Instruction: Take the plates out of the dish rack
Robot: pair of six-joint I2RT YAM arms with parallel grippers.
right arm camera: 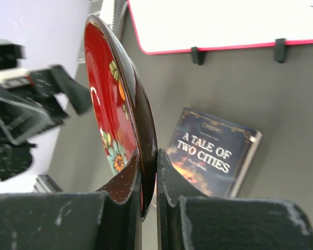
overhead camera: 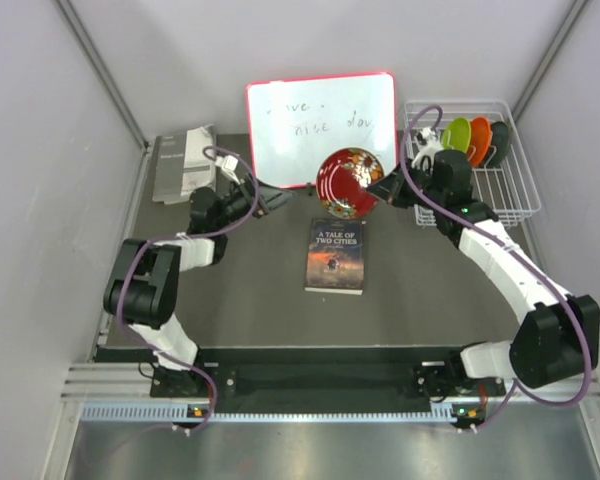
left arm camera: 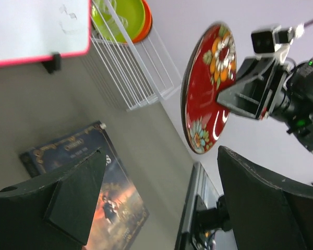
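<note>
Step in hand: first plate out. Right hand point(right arm camera: 148, 162) is pinching the red plate point(overhead camera: 349, 183) tight by its rim, holding it roughly flat above the worktop, just beyond the book point(overhead camera: 336, 256). Left hand point(left arm camera: 161, 194) is gaping wide and empty, facing it. Other plates point(overhead camera: 477, 138) are standing in the rack point(overhead camera: 520, 190), far right. Next, probably: the left hand taking the free rim before release.
</note>
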